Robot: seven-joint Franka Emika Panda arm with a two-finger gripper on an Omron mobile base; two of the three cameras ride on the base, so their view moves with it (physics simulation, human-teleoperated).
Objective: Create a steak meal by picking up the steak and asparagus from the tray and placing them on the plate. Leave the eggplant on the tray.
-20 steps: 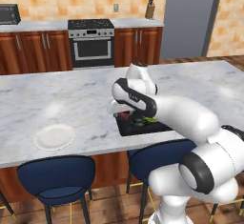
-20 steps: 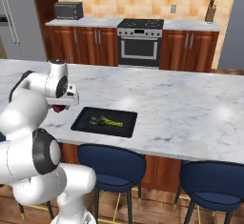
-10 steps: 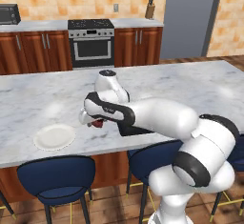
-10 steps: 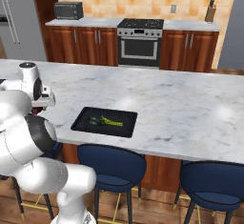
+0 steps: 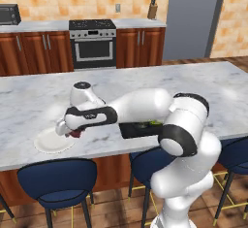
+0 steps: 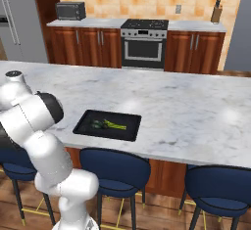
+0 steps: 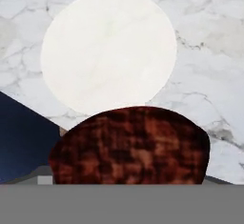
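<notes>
Hand: the hand (image 5: 72, 132) hangs low over the marble worktop (image 5: 29, 101) at the near-right edge of the plate (image 5: 48, 142), fingers pinching the steak (image 5: 75, 134); the hand view has the red-brown chunk (image 7: 129, 144) close against the lens, which fits a firm hold.
Steak: carried clear of the plate, not yet touching it, so that it can be lowered onto the white surface rather than dropped.
Plate: round, white and bare (image 7: 108, 51), lying ahead of the steak in the hand view; the meat looks to sit above the rim nearest the arm, not the centre.
Tray: black, well apart from the plate on the same worktop (image 6: 107, 125), partly hidden behind the arm in the left base view.
Asparagus: the bright green stalk (image 6: 115, 125) lies in the tray, waiting its turn.
Eggplant: the dark lump (image 6: 97, 124) rests just beside the stalk, and by the task is meant to remain there.
Stage: judged as the carry's end for the first item; a short reach inward over the plate seems wise before release.
</notes>
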